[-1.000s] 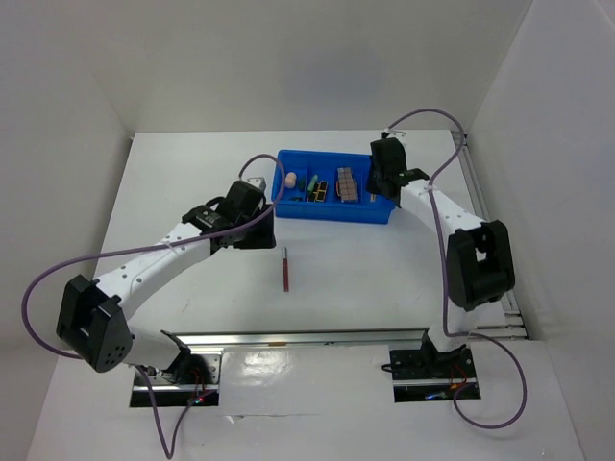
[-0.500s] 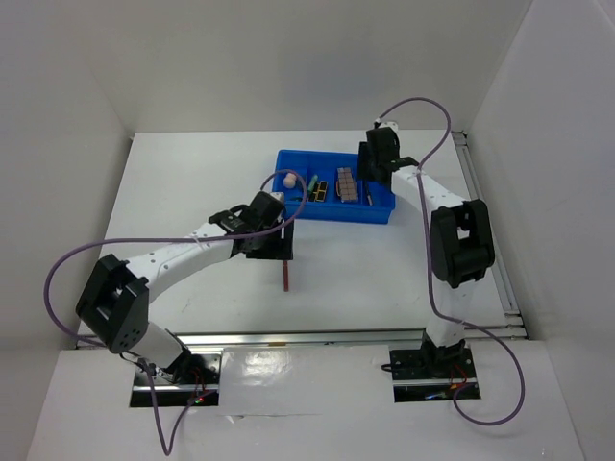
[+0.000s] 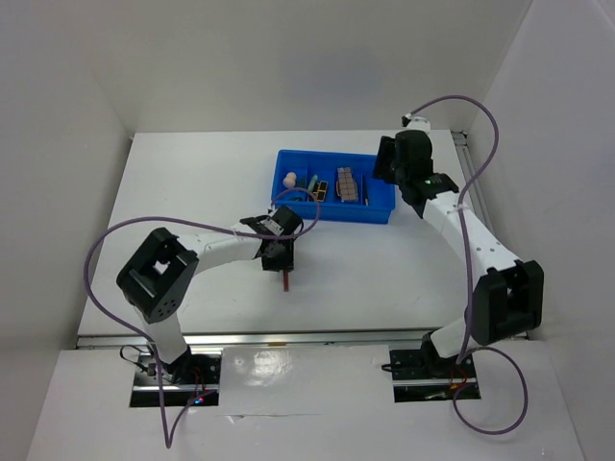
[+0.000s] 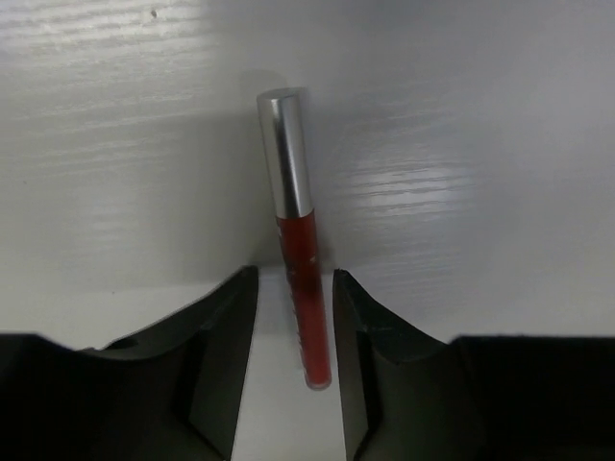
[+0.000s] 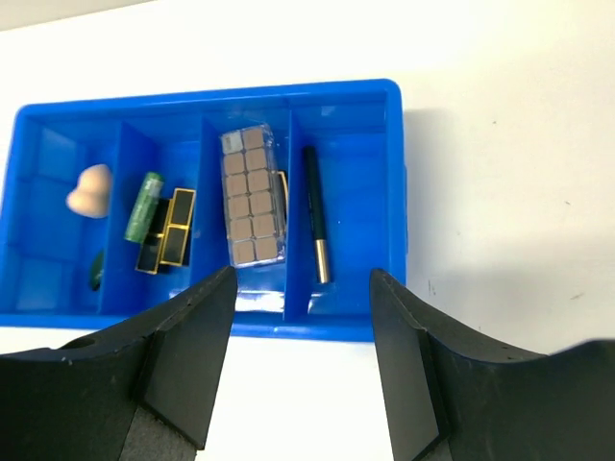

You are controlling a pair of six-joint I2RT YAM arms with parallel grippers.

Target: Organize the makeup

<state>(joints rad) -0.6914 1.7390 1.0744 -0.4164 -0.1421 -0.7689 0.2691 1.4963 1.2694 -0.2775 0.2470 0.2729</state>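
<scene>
So, white table point(image 3: 192, 173), boxed in by plain white walls: back wall point(image 3: 317, 67), left wall point(image 3: 58, 144), right wall point(image 3: 567, 144). A metal rail point(image 3: 288, 338) runs along the near edge, with the arm bases just in front of it.

The blue bin point(image 3: 336, 216) sits toward the far edge, right of centre and close to the back rim of the table. A broad stretch of white surface lies left of the bin, and another band lies between the bin and the near rail.

The red pencil point(image 4: 286, 154) with a silver cap lies flat on the table in front of the bin, well apart from it. The left gripper point(image 4: 295, 288) is down at the table and straddles the pencil's red end. Its jaws are parted, with a gap showing on one side, so it has no grip yet. The left arm folds low across the middle, and its purple cable point(image 3: 106, 250) loops out to the left.

The right gripper point(image 5: 303, 279) hangs above the bin's right end, jaws wide apart with nothing between them. The right arm runs along the table's right edge.

Inside the bin, left to right:
- peach sponge point(image 5: 91, 190)
- green tube point(image 5: 143, 206)
- black-gold palettes point(image 5: 169, 230)
- pinkish palette point(image 5: 254, 197)
- dark pencil point(image 5: 317, 216), alone in the rightmost slot
</scene>
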